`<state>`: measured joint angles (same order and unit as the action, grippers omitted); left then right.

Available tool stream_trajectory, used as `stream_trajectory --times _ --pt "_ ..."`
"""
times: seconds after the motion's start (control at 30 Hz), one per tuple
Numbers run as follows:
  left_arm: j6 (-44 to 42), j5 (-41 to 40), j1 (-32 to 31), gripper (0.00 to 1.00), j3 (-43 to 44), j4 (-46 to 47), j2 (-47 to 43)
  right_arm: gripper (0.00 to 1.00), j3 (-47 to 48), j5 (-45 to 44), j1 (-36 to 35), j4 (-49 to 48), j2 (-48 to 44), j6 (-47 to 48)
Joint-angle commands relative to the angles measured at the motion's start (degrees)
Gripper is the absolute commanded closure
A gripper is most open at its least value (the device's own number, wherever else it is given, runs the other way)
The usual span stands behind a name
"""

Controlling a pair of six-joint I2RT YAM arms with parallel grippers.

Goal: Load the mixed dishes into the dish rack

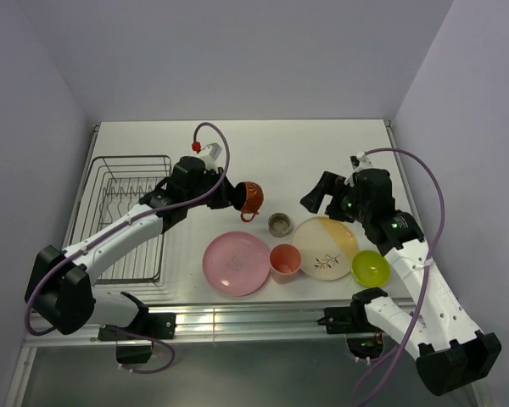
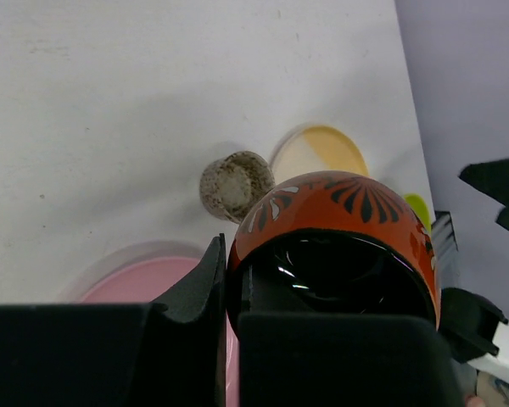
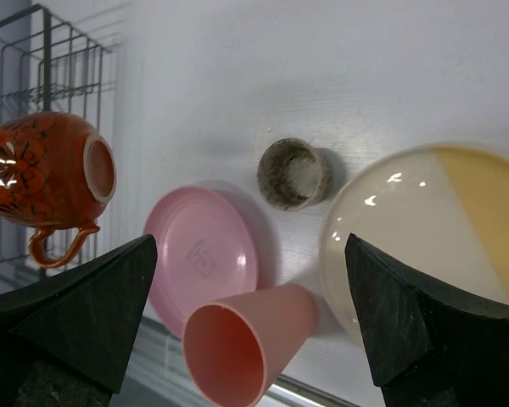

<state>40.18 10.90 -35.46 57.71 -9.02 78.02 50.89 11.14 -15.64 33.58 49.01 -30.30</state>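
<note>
Held clear of the white tabletop point(image 1: 280, 144): dark red-orange glazed mug point(image 1: 251, 197) with black petal pattern, tipped on its side, handle hanging down. Clamped tight on its rim wall: left gripper point(image 1: 237, 195), apparently 1 finger inside and 1 outside.

Probably ceramic: stiff, fairly heavy, glossy and so slippery, liable to chip against wire. Rim pinch workable but prone to pivoting; slow travel advised.

At 9 o'clock of the mug, well apart: dark wire dish rack point(image 1: 136, 158), no dishes seen in it, left arm lying across it.

At 3 o'clock: right gripper point(image 1: 321, 193), spread wide, holding nothing.

At 4 to 6 o'clock on the tabletop:
- small grey-tan cup point(image 1: 279, 224)
- pink plate point(image 1: 236, 263)
- salmon-pink cup point(image 1: 284, 261), between the 2 plates
- cream-and-orange plate with leaf sprig point(image 1: 324, 247)
- lime-green bowl point(image 1: 370, 268)

Nothing between mug and rack; upright prongs the likely snag.
</note>
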Motion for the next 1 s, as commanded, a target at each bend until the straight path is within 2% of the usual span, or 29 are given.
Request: stream_trajectory --times 0.0,0.13,0.2,0.37,0.5,0.67,0.97 --pt "1.5 7.6 2.1 1.0 -1.5 11.6 -5.6 0.0 2.0 8.2 0.4 -4.0 1.6 -2.0" --pt "2.6 9.8 4.3 1.0 -4.8 17.2 -9.3 0.02 -0.2 18.7 -1.4 -11.8 3.1 -8.1" --pt "3.5 8.8 5.0 1.0 -8.0 22.4 -12.7 0.03 -1.6 20.4 -3.5 -16.4 2.8 -10.9" --pt "4.5 5.1 5.6 1.0 -12.4 27.5 -18.1 0.03 -5.3 21.7 -9.2 -23.5 0.1 -15.6" --pt "8.3 3.5 5.7 1.0 -15.8 33.3 -22.2 0.06 -11.0 25.0 -10.2 -38.7 -1.6 -22.5" --pt "14.8 0.8 5.7 1.0 -20.7 39.9 -25.1 0.12 -12.4 23.9 -13.7 -50.4 -0.9 -28.5" --pt "21.3 0.1 5.1 1.0 -21.9 44.4 -24.8 0.2 -10.5 20.2 -21.3 -60.9 4.9 -31.0"
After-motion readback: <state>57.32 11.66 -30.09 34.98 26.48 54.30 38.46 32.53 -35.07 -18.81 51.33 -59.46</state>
